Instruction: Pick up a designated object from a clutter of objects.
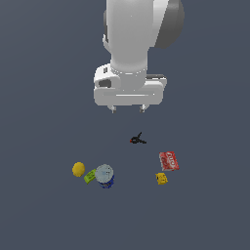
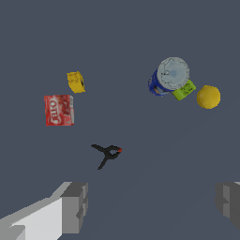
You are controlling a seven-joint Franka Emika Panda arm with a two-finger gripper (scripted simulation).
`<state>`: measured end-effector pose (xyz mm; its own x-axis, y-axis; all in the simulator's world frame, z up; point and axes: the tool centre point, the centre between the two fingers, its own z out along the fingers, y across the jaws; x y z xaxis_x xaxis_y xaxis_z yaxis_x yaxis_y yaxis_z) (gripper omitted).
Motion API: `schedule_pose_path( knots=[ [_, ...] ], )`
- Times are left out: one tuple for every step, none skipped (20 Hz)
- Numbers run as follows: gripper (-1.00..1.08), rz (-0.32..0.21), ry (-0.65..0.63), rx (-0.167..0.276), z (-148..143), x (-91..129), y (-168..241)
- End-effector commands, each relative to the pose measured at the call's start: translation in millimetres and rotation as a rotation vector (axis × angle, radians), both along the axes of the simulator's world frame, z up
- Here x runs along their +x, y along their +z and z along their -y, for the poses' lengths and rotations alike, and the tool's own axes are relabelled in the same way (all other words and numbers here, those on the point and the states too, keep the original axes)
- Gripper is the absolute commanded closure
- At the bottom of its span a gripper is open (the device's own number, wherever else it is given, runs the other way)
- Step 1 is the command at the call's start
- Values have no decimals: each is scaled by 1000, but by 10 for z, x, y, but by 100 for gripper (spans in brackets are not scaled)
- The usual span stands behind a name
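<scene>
We see the gripper (image 1: pixel 128 109) high above the floor, fingers spread wide, empty; the small blue cylindrical can with silver top (image 1: pixel 105 176) stands touching a green block (image 1: pixel 90 176), yellow ball (image 1: pixel 78 169) beside

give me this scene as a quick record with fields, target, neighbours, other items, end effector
target: blue can, upright, pale round top
neighbours: green block against the can; yellow ball just beyond the block
other items: black-red clamp, red packet, yellow box
end effector: high above the items, jaws wide apart, holding nothing
task state: can not yet grasped
</scene>
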<state>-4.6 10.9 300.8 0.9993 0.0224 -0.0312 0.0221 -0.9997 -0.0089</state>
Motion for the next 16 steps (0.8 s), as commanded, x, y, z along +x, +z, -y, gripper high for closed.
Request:
schedule_pose_path(
  knots=[
    [-92,1,15,1,24,58,-40],
    [-92,1,24,1,36,89,-61],
    [-92,2,33,1,51,124,-84],
    [-92,3,44,2,66,162,-111],
    [-92,4,55,2,84,204,-140],
    [-92,5,67,3,103,248,-173],
    [-92,5,80,3,124,296,-210],
    [-92,7,95,3,148,347,-250],
    [-92,8,110,4,173,400,-294],
    [-92,9,126,4,200,457,-342],
    [-92,10,144,4,230,515,-395],
    [-92,12,162,5,262,577,-452],
    [-92,13,181,5,296,640,-514],
    [-92,14,201,5,332,703,-579],
    [-92,16,220,5,368,764,-646],
    [-92,17,240,5,405,825,-714]
  ],
)
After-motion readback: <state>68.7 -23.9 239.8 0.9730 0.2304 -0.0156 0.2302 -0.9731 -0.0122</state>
